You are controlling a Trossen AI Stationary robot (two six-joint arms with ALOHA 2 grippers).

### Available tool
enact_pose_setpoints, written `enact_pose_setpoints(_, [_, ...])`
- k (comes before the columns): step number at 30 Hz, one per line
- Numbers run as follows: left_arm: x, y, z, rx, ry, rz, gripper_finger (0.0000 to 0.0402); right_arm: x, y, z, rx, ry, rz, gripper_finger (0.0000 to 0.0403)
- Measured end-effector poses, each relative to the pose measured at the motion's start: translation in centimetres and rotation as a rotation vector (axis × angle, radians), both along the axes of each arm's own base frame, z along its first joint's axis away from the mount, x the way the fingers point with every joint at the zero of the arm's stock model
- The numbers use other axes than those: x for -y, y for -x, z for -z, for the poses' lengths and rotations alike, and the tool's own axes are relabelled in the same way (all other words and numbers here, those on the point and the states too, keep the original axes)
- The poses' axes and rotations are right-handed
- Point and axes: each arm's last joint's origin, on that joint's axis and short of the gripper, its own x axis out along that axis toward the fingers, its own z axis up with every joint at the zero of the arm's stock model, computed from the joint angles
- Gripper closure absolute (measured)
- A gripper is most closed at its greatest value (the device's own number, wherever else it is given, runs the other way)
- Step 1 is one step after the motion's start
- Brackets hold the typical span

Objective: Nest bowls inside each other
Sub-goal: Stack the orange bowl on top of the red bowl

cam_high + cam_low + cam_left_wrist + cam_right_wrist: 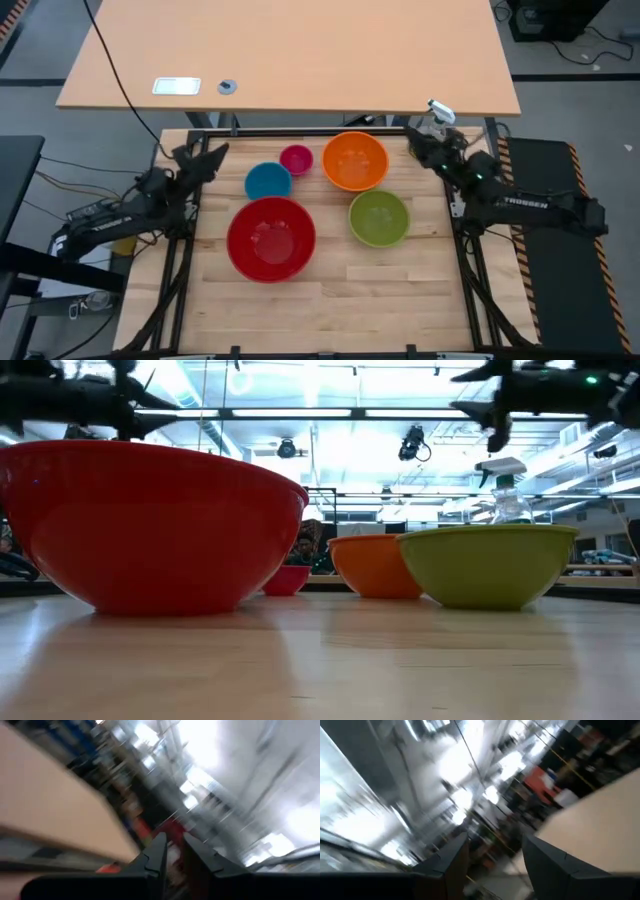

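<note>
Five bowls rest upright on their bases on the wooden table, close together but not nested: red [270, 238] near the middle, green [379, 218] to its right, orange [355, 160] behind the green, and blue [268, 181] and small pink [296, 159] behind the red. The low view shows red [150, 525], orange [375, 565], green [490, 565] and a sliver of pink [285, 580]. My left gripper [212, 155] hangs in the air over the far left edge, its fingers a narrow gap apart [174, 851] and nothing between them. My right gripper [420, 143] hangs over the far right corner, open [495, 852] and empty.
A clear spray bottle with a white trigger [437, 118] stands at the far right corner, beside my right gripper. A lighter desk [300, 50] lies beyond the far edge. Bare wood [330, 310] runs along the near side.
</note>
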Motion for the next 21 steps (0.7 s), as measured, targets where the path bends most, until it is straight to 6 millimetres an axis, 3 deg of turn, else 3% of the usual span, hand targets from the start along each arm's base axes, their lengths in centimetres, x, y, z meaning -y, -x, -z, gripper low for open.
enact_pose_setpoints(5, [-0.3,-0.8,-2.1,-0.303,0.105,-0.005,0.0339,1.5,-3.1,-1.0,-0.41,-0.12,0.064,0.0214])
enact_pose_setpoints(10, [-0.5,-1.3,-3.6,-0.502,0.184,-0.004,0.0308,3.2,-4.4,-1.3,-0.8,-0.287,0.192,0.0215])
enact_pose_setpoints(14, [-0.7,-1.8,-4.2,-0.569,0.197,-0.004,0.0259,5.1,-4.9,-0.8,-0.95,-0.38,0.221,0.0215])
enact_pose_setpoints(21, [-0.9,-2.2,-4.3,-0.596,0.219,-0.004,0.018,7.6,-4.6,0.5,-1.014,-0.457,0.14,0.0188])
